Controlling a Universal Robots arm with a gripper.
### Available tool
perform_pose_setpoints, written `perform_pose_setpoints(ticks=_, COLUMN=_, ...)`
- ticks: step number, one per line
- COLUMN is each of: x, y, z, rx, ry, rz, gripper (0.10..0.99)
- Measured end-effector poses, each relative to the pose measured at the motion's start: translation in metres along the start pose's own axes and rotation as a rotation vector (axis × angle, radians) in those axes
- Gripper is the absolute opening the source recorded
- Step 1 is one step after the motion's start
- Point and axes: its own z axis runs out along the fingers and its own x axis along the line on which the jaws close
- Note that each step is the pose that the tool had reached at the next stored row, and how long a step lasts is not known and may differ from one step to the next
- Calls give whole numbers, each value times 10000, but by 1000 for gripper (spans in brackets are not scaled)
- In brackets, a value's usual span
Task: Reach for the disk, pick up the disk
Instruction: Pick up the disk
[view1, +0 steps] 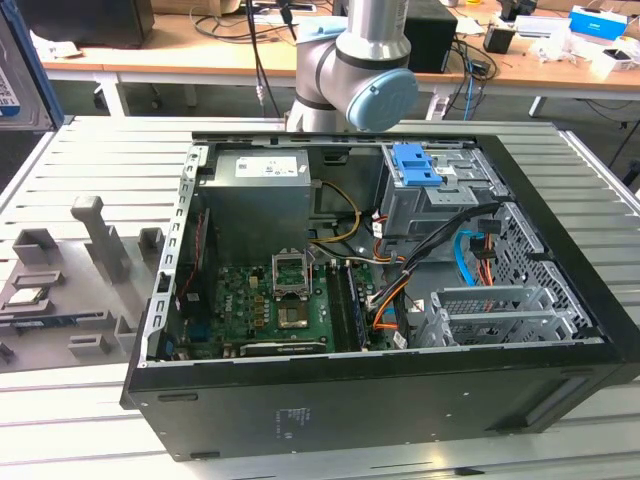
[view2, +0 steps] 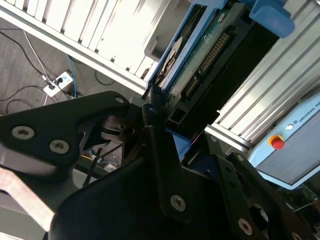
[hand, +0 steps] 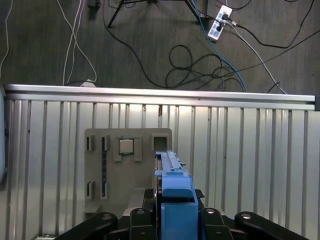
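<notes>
The gripper (hand: 175, 197) is closed on the disk (hand: 172, 172). In the first wrist view its black fingers (hand: 150, 196) press in from either side on the blue rail, and the disk runs edge-on away from them. The second wrist view shows the same hold from the side. The jaws of the gripper (view2: 150, 107) pinch one end of the disk (view2: 200, 60), so its green board and connector pins lie bare beyond the tips. Gripping the narrow end across the thickness looks deliberate, since it gives flat faces to the pads and leaves the rest of the body free. Nothing touches the disk but the fingers, so I judge the pick done and the disk hanging clear in the air. Well below the tool lies the grey fixture (hand: 127, 165) with its slots and a square chip (hand: 126, 146) seated in one pocket. The fixture rests on the slatted table (hand: 250, 165), and past the table's edge, farther down, cables (hand: 200, 60) loop over the floor. In the exterior view the arm (view1: 355, 70) rises behind the open case (view1: 400, 400). The fixture (view1: 60, 290) sits on the table (view1: 100, 150) towards that view's left, apart from the case, which leaves room to work over it.
</notes>
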Motion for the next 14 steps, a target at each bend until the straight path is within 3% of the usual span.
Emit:
perform_pose_setpoints(ticks=4, x=-2, y=2, z=-67, rx=-1, ry=0, rz=0, gripper=365)
perform_pose_setpoints(ticks=8, x=-5, y=7, z=-200, rx=-1, ry=1, rz=0, gripper=365)
perform_pose_setpoints(ticks=14, x=-5, y=7, z=-208, rx=-1, ry=1, rz=0, gripper=365)
